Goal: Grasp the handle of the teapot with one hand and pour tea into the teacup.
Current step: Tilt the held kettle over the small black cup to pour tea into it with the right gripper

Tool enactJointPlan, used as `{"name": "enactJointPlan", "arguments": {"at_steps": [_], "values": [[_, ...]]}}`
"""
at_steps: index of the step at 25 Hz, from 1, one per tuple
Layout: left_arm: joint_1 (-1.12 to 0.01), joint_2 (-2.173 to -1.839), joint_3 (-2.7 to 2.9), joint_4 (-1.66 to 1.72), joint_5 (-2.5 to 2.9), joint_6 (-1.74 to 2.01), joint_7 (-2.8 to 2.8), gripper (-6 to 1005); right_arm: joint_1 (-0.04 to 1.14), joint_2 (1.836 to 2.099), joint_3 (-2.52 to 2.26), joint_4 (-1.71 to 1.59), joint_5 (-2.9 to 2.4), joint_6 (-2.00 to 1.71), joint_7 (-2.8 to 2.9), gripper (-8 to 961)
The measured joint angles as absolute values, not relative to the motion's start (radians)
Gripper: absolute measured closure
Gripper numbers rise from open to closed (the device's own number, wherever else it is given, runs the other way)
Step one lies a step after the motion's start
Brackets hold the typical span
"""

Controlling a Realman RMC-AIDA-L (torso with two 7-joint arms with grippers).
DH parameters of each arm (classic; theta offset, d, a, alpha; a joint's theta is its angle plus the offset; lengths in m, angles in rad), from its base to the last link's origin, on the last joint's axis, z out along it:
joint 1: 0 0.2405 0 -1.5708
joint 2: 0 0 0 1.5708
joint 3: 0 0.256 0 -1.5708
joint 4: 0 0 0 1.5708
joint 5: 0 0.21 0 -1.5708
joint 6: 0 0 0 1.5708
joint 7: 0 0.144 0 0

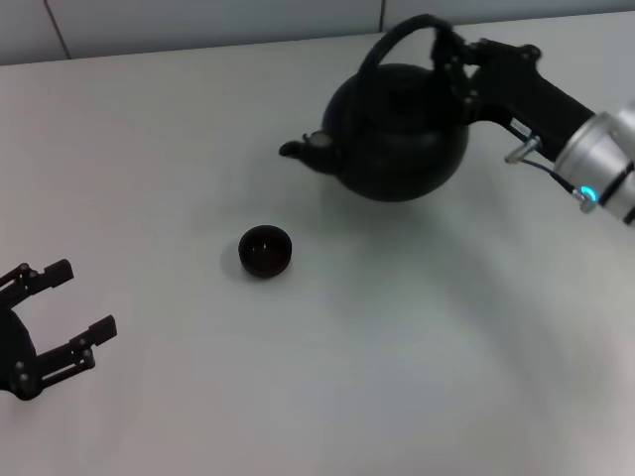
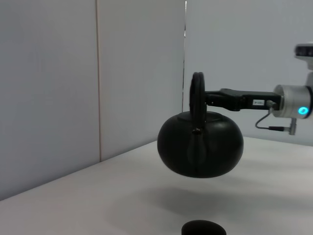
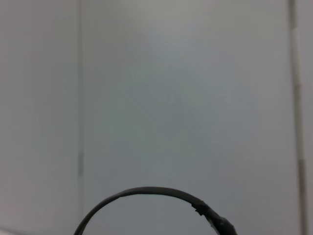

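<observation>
The black teapot [image 1: 397, 134] hangs in the air above the white table, spout pointing left. My right gripper [image 1: 448, 50] is shut on its arched black handle [image 1: 392, 45] at the top right. The left wrist view shows the teapot [image 2: 200, 144] lifted off the table with its shadow below, and the right gripper [image 2: 204, 98] holding the handle [image 2: 197, 93]. The handle's arc shows in the right wrist view [image 3: 146, 192]. The small dark teacup [image 1: 265, 250] stands on the table, below and left of the spout; its rim shows in the left wrist view [image 2: 203, 228]. My left gripper [image 1: 67, 312] is open and empty at the near left.
The white table [image 1: 417, 347] ends at a pale panelled wall [image 1: 198, 20] at the back.
</observation>
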State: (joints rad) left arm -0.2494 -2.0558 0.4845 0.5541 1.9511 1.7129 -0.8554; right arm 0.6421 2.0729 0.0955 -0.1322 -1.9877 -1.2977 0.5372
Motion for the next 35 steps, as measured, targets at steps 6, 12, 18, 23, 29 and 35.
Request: {"name": "enactJointPlan", "arguments": {"at_steps": [6, 12, 18, 23, 29, 35], "values": [[-0.248, -2.057, 0.476, 0.550, 1.951, 1.718, -0.855, 186, 0.717, 2.072, -0.081, -0.212, -1.995, -1.261, 0.646, 874], [-0.251, -2.057, 0.475, 0.548, 1.951, 1.719, -0.855, 186, 0.737, 2.077, -0.111, -0.220, -1.993, -1.251, 0.626, 874], [-0.252, -2.057, 0.472, 0.547, 1.950, 1.720, -0.854, 186, 0.729, 2.078, -0.111, -0.222, -1.988, -1.267, 0.514, 873], [-0.252, -2.058, 0.467, 0.547, 1.950, 1.720, -0.854, 186, 0.728, 2.076, -0.111, -0.228, -1.988, -1.286, 0.440, 874], [-0.252, -2.059, 0.462, 0.548, 1.950, 1.719, -0.856, 186, 0.737, 2.074, -0.117, -0.250, -1.991, -1.289, 0.385, 875], [-0.255, -2.059, 0.462, 0.548, 1.950, 1.716, -0.859, 186, 0.740, 2.075, -0.199, -0.295, -1.990, -1.298, 0.384, 874]]}}
